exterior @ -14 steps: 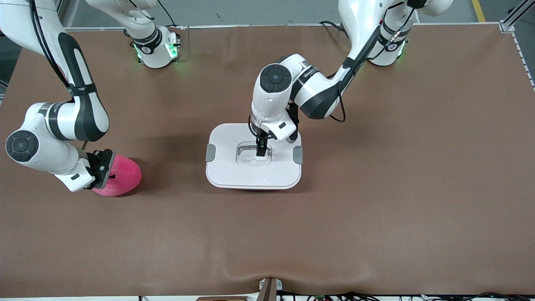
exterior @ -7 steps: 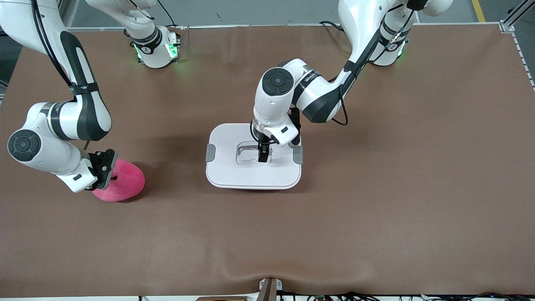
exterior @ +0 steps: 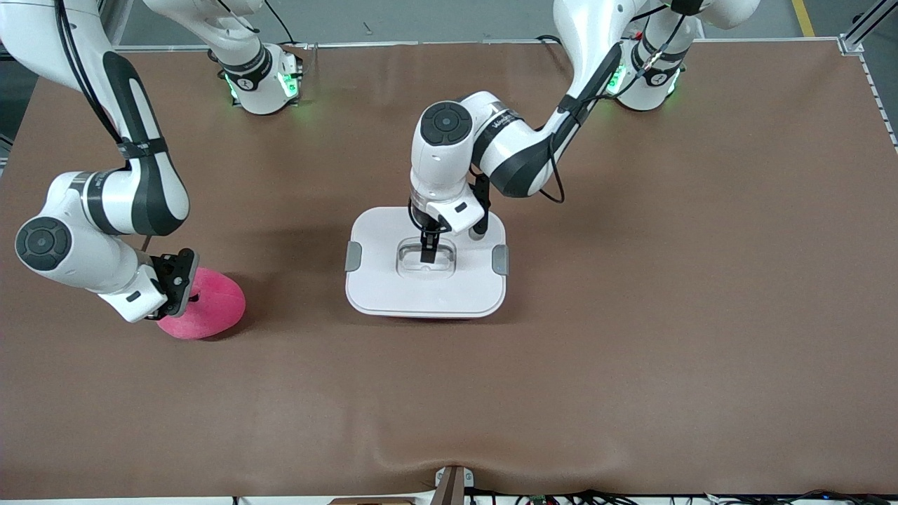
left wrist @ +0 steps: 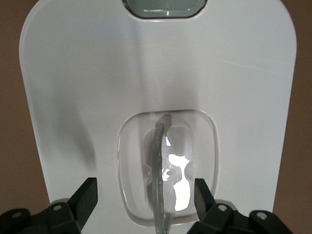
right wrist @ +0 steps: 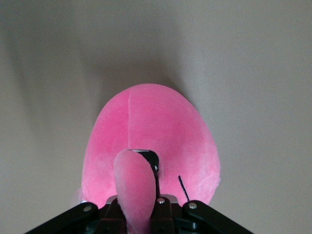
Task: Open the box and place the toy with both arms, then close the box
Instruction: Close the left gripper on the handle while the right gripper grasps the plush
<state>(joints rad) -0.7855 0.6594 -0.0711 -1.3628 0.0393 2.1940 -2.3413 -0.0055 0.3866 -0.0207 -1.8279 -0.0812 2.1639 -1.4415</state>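
Right gripper [exterior: 184, 293] pinched shut on a fold of the toy [exterior: 209, 307], at the right arm's end of the brown table [exterior: 631, 315], about midway between front and back. Left gripper [exterior: 426, 254] spread wide astride the clear handle [left wrist: 161, 165], gripping nothing. Box [exterior: 426, 266] mid-table, lid on, clips toward either arm's end.
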